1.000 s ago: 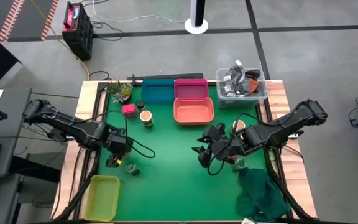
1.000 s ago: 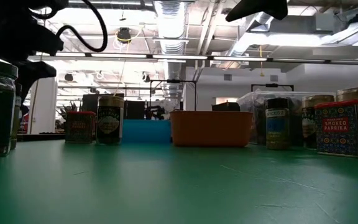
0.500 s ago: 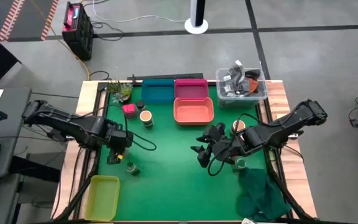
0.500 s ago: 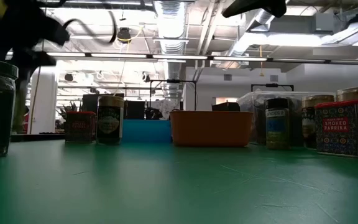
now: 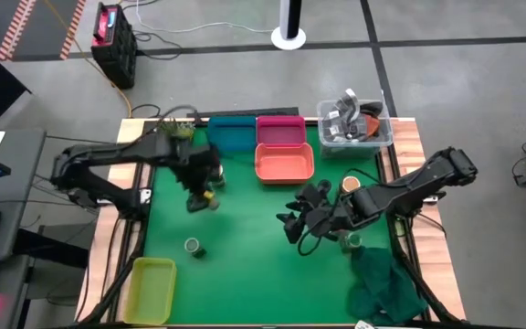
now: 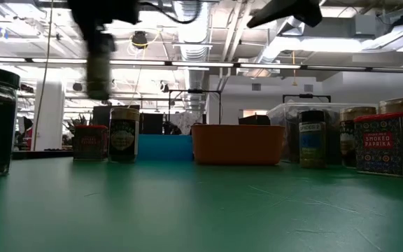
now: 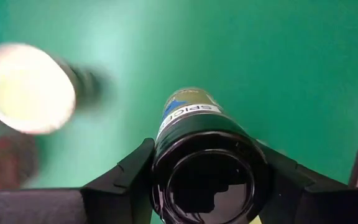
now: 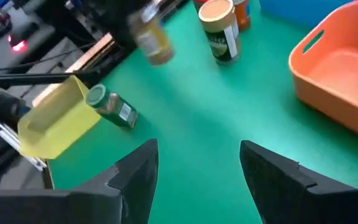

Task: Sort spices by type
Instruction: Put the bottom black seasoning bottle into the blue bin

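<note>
Left gripper [image 7: 207, 180] is clamping a round spice jar [image 7: 194, 134] by its body; rigid, light, likely slippery; right gripper [image 8: 194, 177] is gaping empty.

The desk [image 5: 254, 228] wears a matt green mat, smooth with faint scuffs in the low view, framed by pale bare wood at its edges. The orange tray [image 5: 284, 164], at upper centre of the high view, looks like smooth moulded plastic with a soft sheen, as does the yellow tray [image 5: 151, 288] at lower left. The jar [image 7: 207, 163] in the left pincer [image 7: 207, 186] has a glossy black plastic cap and a printed paper label. At the lower right of the high view lies crumpled dark green cloth [image 5: 386, 288]. The tub [image 5: 355, 123] at upper right is clear glossy plastic.
</note>
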